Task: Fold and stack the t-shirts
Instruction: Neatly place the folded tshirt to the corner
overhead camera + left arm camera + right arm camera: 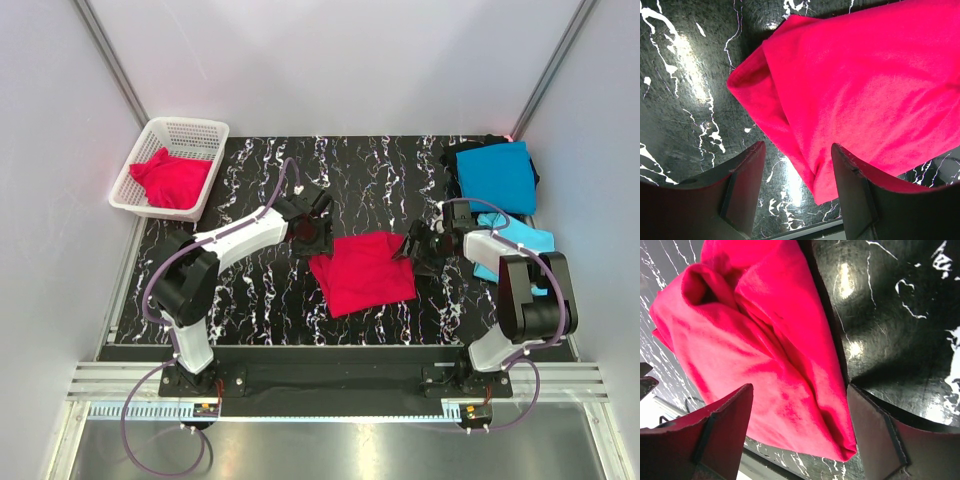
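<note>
Both open wide: folded red t-shirt (362,272) lies between my left gripper (308,228) and right gripper (418,248), just inboard of each; right looks closer.

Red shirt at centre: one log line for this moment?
red shirt: folded, lying flat | left claw: open, by its left corner | right claw: open, by its right edge

A crimson-red t-shirt (755,355) lay folded into a thick, rumpled bundle on the black, white-veined worktop (890,315), with its layers rolled over at the far end around an open pocket of cloth. The two fingers (715,435) stood spread wide, one on each side of the bundle's nearest corner, gripping nothing. That corner lay near a worktop edge, beyond which a pale strip showed.
</note>
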Robot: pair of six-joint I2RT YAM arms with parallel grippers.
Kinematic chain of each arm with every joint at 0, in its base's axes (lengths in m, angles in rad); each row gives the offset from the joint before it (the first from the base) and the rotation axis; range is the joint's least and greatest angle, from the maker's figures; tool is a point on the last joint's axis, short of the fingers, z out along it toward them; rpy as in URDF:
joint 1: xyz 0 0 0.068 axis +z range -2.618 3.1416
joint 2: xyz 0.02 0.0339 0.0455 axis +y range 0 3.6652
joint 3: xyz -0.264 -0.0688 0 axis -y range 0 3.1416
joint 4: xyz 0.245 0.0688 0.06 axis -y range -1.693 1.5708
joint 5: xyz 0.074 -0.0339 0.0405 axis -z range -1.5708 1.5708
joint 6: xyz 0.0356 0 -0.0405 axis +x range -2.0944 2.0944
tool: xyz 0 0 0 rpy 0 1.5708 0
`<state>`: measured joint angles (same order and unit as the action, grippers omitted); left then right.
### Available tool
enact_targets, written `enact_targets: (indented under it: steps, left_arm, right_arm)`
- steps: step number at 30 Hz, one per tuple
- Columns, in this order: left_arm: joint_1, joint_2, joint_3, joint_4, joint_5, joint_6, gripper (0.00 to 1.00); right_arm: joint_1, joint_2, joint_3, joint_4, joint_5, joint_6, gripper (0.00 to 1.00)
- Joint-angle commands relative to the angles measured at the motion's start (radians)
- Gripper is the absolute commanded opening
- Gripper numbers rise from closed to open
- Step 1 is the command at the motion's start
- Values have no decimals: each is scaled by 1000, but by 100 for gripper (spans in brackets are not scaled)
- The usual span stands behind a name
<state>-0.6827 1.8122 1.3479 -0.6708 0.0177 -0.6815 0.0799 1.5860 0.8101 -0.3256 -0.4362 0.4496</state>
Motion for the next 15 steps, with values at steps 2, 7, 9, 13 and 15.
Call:
enact_targets:
  steps: [2, 7, 9, 13, 15]
  left_arm:
    - [2, -56, -1, 27, 11, 3, 60]
    - [3, -60, 2, 27, 13, 2, 60]
    - [3, -63, 5, 28, 11, 2, 60]
    - [3, -59, 10, 27, 10, 3, 60]
    - [3, -59, 8, 27, 11, 2, 60]
  right_arm:
    - [-3, 38, 14, 31, -31, -6, 82]
    - [-3, 57, 11, 60, -116, -6, 75]
    - [-3, 65, 12, 66, -147, -9, 70]
    - [18, 75, 15, 68, -191, -17, 64]
    - [30, 80, 15, 63, -185, -26, 63]
